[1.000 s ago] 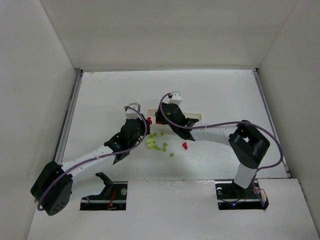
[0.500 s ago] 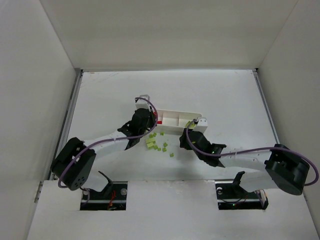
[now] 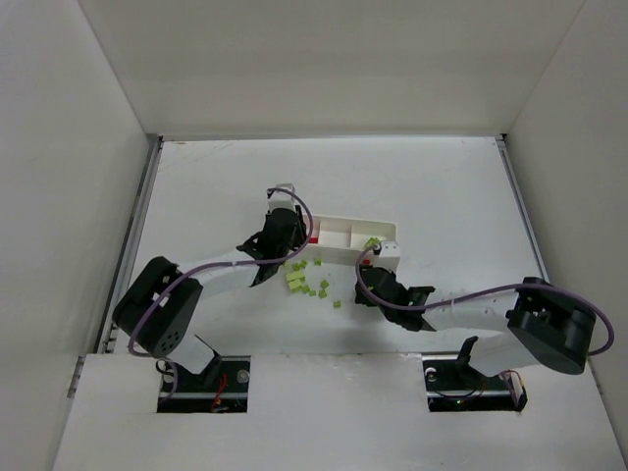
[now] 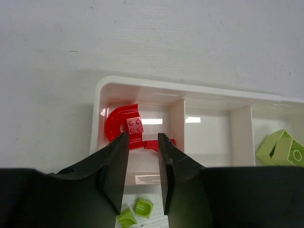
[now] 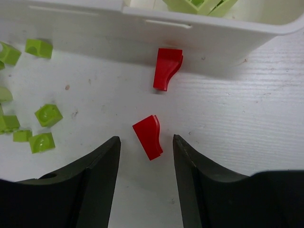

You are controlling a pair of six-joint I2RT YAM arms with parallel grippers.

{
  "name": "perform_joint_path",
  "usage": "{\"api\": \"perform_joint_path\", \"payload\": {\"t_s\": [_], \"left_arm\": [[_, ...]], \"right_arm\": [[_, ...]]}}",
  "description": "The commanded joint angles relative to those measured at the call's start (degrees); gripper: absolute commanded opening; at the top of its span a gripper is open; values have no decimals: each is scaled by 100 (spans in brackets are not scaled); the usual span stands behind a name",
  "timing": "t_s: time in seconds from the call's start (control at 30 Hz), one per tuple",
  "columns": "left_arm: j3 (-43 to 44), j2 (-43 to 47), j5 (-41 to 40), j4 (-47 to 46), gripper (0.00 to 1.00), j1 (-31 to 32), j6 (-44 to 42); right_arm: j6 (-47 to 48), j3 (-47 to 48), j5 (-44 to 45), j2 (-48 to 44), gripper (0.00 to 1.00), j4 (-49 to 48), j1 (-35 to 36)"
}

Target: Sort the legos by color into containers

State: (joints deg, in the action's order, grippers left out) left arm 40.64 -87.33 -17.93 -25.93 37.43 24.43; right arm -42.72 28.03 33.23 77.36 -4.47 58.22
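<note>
The white tray lies at mid-table. In the left wrist view its left compartment holds red legos, the middle one is bare, and the right one holds lime-green legos. My left gripper is open and empty, just in front of the left compartment. My right gripper is open and low over the table, its fingers on either side of a loose red lego without touching it. A second red lego lies against the tray's near wall.
Several loose green legos lie on the table in front of the tray between the two arms; they also show in the right wrist view, and two show under my left fingers. White walls enclose the table.
My right arm has swung from over the tray's left end down to the table in front of its right end. My left gripper has moved lower at the tray's left compartment.
</note>
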Motion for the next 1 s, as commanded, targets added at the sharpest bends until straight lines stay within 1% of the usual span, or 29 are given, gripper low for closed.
{"api": "perform_joint_path", "payload": {"t_s": [0.0,0.1,0.23,0.3,0.47,0.57,0.67,0.83,0.97], "left_arm": [[-3,549,-254,-219,29,40,-69],[-328,944,-272,-211,30,119,-17],[-837,1594,-351,78,32,321,115],[-1057,1902,-421,316,34,444,159],[-1435,2457,-500,1045,41,787,282],[-1673,2685,-579,1318,45,998,457],[-1779,2870,-597,1643,48,1156,616],[-1928,3046,-650,1758,53,1499,826],[-2034,3047,-773,1671,55,1754,976]], "right_arm": [[-61,159,69,165,52,25,63],[0,273,69,332,43,25,63],[18,352,139,437,24,-10,63],[88,405,192,385,19,16,63],[483,747,157,86,17,-10,63],[773,1273,43,200,18,-80,-25],[966,1818,-97,603,18,-352,-130],[1152,2732,-589,1552,18,-827,-508],[1205,3435,-906,2264,18,-907,-754]]}}
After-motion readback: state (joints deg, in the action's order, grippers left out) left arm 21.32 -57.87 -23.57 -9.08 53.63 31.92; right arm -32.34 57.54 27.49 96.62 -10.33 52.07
